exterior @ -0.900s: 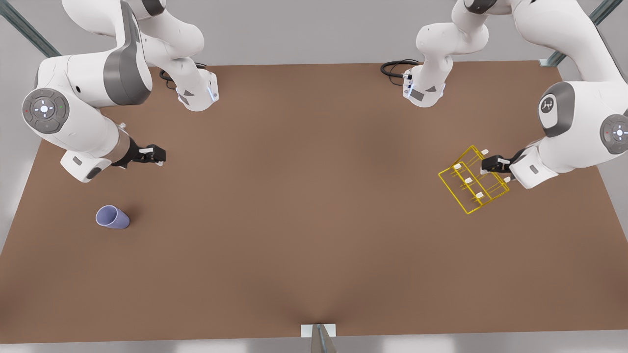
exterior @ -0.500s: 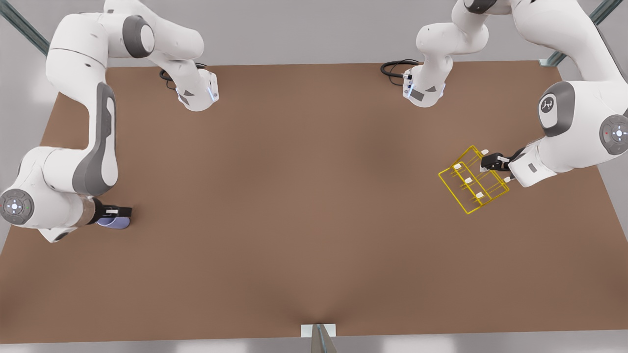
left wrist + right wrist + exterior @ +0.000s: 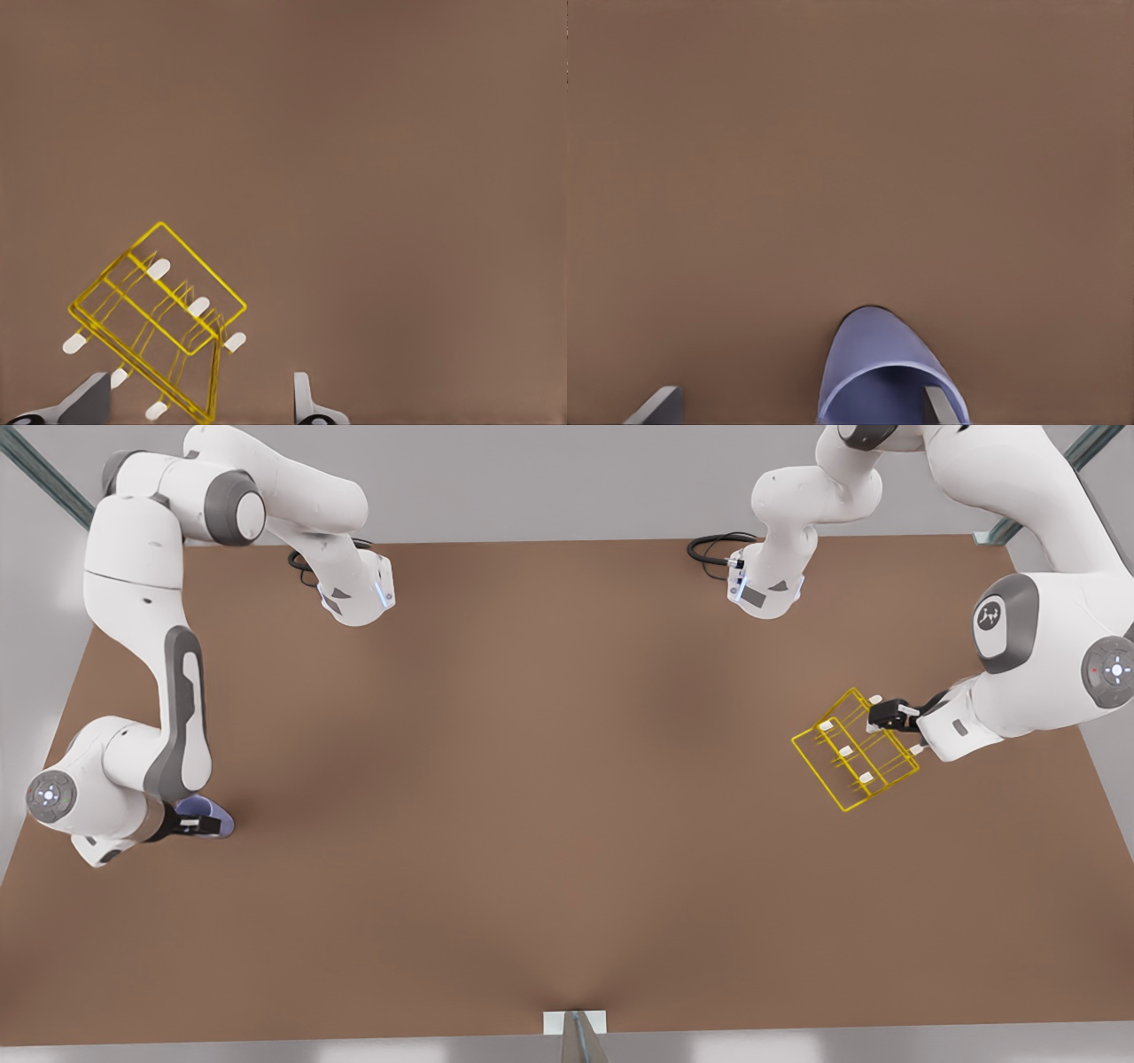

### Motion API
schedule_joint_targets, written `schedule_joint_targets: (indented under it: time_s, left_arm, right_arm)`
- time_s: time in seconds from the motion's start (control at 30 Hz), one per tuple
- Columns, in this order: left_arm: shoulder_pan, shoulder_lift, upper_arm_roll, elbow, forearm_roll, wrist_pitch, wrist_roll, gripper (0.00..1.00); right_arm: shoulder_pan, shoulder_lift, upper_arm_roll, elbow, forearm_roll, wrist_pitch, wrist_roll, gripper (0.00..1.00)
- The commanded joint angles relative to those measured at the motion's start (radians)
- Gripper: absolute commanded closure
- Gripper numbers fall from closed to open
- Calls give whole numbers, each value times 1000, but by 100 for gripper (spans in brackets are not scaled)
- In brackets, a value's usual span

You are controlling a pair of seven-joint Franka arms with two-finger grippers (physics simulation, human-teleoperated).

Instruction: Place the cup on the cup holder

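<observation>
1 cup between right end effector fingers

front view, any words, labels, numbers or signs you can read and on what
No readable words or numbers.
A small round logo on the grey joint cover of the arm at the front view's right: too small to read.
Cup, holder and table: no text.

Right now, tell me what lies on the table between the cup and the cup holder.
Nothing: in the front view, bare brown table runs from the cup, at the right gripper, to the cup holder, beside the left gripper.
</observation>
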Motion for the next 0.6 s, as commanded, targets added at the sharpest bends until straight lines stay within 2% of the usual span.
schedule_joint_targets:
  time_s: [0.0,0.07,0.13,0.47,0.57]
  left_arm:
    - [0,-1,0,0,0,-11,20,0]
    - [5,-1,1,0,2,-11,20,0]
    - [5,-1,4,2,2,-7,22,0]
    - [12,11,34,2,0,24,23,0]
    - [12,-6,32,5,0,-37,22,0]
  right_arm:
    - [1,-35,-3,-44,10,58,-195,0]
    - [1,-38,-5,-69,10,58,-197,0]
    - [29,-36,-45,-93,10,60,-197,0]
    - [57,-12,-48,-87,4,77,-186,0]
    - [74,17,-63,-90,-2,80,-186,0]
